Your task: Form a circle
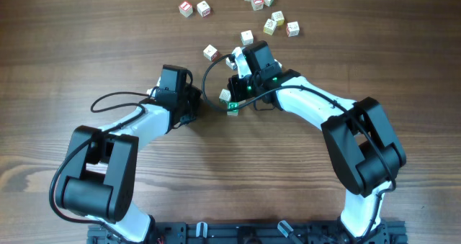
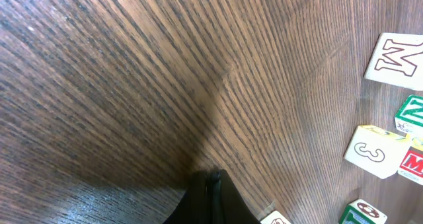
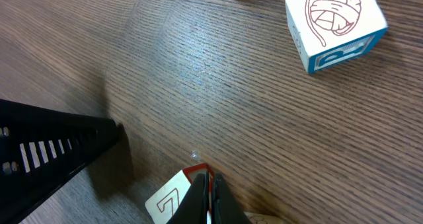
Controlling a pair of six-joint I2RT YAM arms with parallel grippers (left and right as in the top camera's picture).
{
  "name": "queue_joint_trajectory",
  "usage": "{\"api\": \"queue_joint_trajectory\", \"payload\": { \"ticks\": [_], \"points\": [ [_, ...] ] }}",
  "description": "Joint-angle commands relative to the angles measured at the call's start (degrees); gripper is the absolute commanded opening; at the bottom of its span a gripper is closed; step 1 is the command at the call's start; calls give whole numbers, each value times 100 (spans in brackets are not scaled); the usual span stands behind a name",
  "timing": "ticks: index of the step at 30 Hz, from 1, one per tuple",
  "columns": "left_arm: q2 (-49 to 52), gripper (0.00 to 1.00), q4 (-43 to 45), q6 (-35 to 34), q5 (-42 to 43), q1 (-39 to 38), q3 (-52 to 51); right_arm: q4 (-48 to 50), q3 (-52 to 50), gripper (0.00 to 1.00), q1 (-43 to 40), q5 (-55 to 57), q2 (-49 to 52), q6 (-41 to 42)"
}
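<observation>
While left fingers (image 2: 201, 201) and right fingers (image 3: 197, 207) sat clenched empty, small pale wooden alphabet cubes (image 1: 247, 37) lay scattered far across the brown tabletop (image 1: 86, 57), light, rigid, probably best pinched across flat faces.

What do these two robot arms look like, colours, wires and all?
The left arm and right arm have white links joined by chunky black joints. Thin black cables loop alongside. Green lights glow at the right wrist. Narrow black fingers tip each.
</observation>
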Motion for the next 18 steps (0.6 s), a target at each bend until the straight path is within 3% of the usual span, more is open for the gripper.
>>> {"api": "queue_joint_trajectory", "payload": {
  "ticks": [1, 18],
  "points": [
    [457, 4, -393, -50, -514, 120, -393, -39, 105, 5, 66, 9, 151, -223],
    [457, 4, -398, -48, -531, 120, -393, 46, 105, 5, 105, 61, 149, -245]
  ]
}}
